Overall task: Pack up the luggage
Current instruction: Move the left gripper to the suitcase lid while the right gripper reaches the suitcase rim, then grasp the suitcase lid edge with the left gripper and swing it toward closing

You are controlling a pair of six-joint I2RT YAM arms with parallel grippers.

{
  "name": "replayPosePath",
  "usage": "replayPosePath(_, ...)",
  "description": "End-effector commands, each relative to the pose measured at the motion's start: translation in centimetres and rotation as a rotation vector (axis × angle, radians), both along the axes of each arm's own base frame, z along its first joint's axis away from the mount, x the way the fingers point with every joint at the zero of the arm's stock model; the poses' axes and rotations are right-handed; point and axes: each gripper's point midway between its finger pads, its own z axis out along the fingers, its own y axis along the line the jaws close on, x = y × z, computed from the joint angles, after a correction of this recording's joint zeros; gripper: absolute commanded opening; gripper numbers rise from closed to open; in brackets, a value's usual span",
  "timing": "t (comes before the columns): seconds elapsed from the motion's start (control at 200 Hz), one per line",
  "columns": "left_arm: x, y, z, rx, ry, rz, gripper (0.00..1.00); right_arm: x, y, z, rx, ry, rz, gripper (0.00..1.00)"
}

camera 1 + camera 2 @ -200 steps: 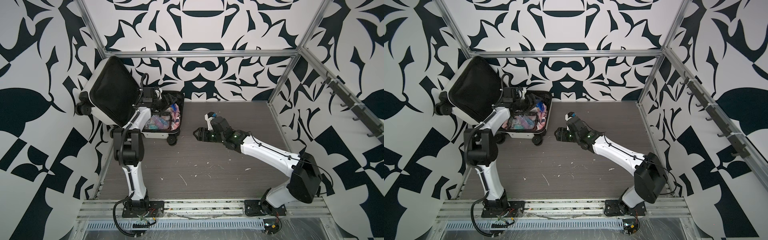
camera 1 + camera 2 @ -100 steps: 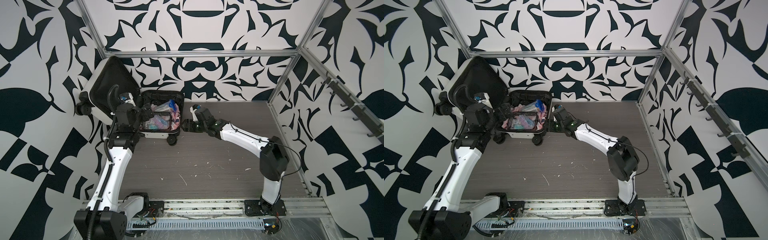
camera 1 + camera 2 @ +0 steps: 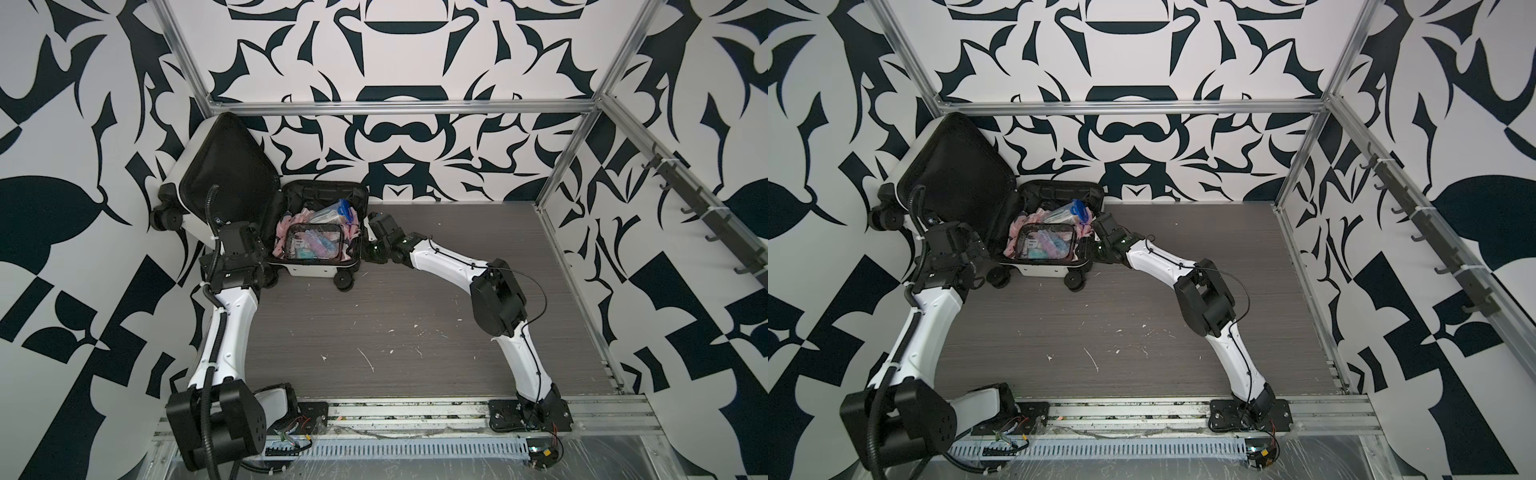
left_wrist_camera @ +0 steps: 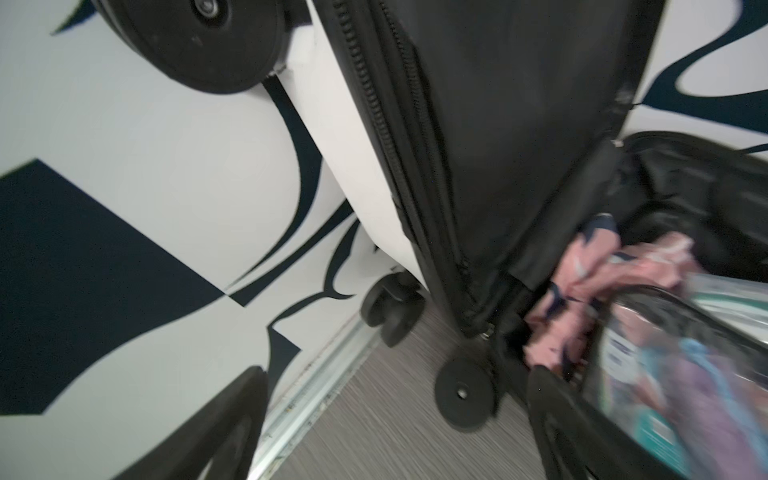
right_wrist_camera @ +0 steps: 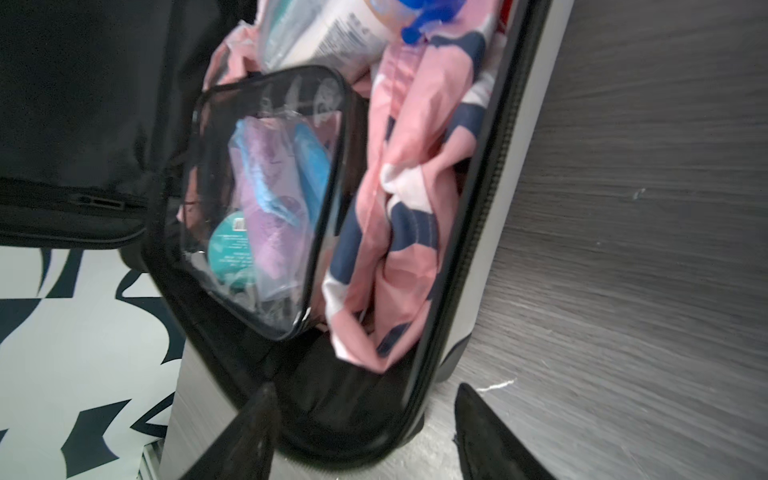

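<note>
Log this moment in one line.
luggage: open | pouch: inside, on pink cloth | left gripper: open, empty | right gripper: open, astride luggage edge

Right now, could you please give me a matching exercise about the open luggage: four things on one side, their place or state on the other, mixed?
1 luggage lid
2 clear pouch
3 blue-capped bottle
4 right gripper

a on top of the pink cloth
b open, astride the luggage rim
c raised, black lining showing
d toward the back wall, beyond the pouch

Pairs: 1-c, 2-a, 3-d, 4-b
</note>
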Motion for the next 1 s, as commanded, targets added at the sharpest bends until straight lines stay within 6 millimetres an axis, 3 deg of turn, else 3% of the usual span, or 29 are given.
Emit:
replayPosePath(0.0, 1.4, 2.3, 5.1, 0.130, -0.105, 0.092, 1.00, 1.0, 0.8, 2.9, 0.059, -0.016, 0.009, 0.69)
replayPosePath(0.16, 4.5, 3.6, 6.6, 0.179, -0.099, 0.113, 0.95, 1.8, 1.2, 1.5, 0.077, 0.024, 0.011, 0.69)
replayPosePath(0.355, 6.0, 5.4, 8.6, 0.168, -0.157, 0.111, 0.90, 2.9, 1.1, 1.0, 0.106, 0.038, -0.009, 0.67)
replayPosePath(0.575, 6.7, 6.4, 7.9, 0.119, -0.184, 0.127, 0.86, 4.2, 1.8, 1.1, 0.183, 0.046, -0.041, 0.60)
replayPosePath(0.835, 7.2, 6.2, 7.6, 0.104, -0.225, 0.105, 0.54, 4.4, 2.0, 0.1, 0.192, 0.067, -0.051, 0.39)
replayPosePath(0.995, 7.5, 6.1, 7.5, 0.099, -0.229, 0.097, 0.27, 4.1, 1.7, 0.4, 0.204, 0.060, -0.056, 0.28)
